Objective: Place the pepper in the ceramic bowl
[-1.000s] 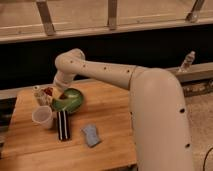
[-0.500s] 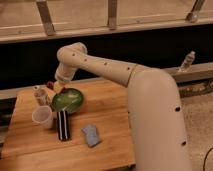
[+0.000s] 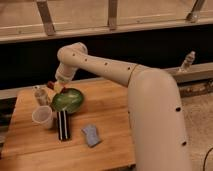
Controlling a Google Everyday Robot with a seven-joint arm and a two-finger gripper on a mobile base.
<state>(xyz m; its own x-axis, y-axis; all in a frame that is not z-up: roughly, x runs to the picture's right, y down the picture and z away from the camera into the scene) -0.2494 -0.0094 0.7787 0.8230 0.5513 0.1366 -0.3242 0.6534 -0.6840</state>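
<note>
The ceramic bowl (image 3: 68, 100) is a wide, glossy green dish on the left part of the wooden table (image 3: 107, 117). My gripper (image 3: 58, 86) hangs at the end of the white arm, just above the bowl's back left rim. A small dark red shape, which looks like the pepper (image 3: 50, 84), shows right at the gripper's left side, above the table and beside the bowl. I cannot tell whether it is held. No pepper shows on the visible part of the bowl's inside.
A pale plastic cup (image 3: 42, 116) stands front left of the bowl. A black striped block (image 3: 62, 125) lies in front of the bowl. A blue-grey cloth (image 3: 91, 135) lies further right. A small jar (image 3: 39, 94) stands left of the bowl. A bottle (image 3: 187, 61) stands on the far right ledge.
My gripper has stayed at about the same height above the bowl's back left rim. The bowl, cup and block have not moved.
</note>
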